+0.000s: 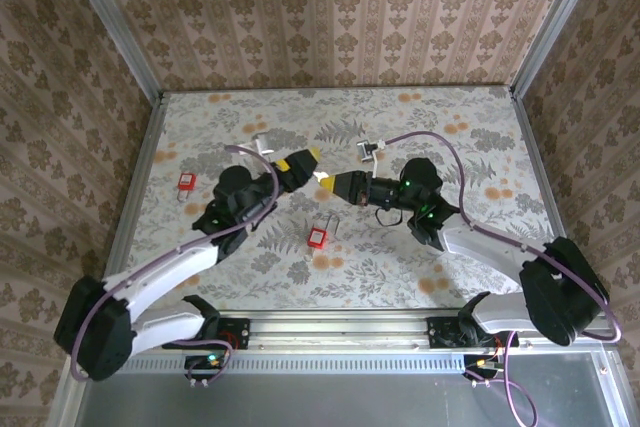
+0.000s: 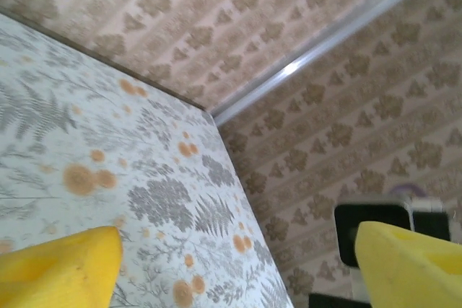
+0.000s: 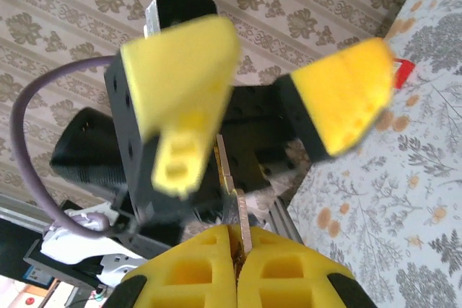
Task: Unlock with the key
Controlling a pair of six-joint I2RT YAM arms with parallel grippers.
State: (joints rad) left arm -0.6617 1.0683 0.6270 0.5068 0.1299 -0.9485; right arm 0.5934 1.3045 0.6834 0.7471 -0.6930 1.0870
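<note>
Both arms reach from the near edge toward mid-table, tips almost meeting. Left arm (image 1: 170,267) runs up and right, elbow low; left gripper (image 1: 312,165) points right, yellow fingers (image 3: 180,84) spread wide, nothing between them. Right arm (image 1: 490,247) bends back leftward; right gripper (image 1: 328,184) faces the left one, fingers (image 3: 209,272) pressed together on the key (image 3: 240,221), whose blade juts toward the spread jaws.

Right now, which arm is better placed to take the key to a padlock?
The right: the right claw is shut on the key; the left claw stands open, empty. A red padlock lies nearby.
</note>
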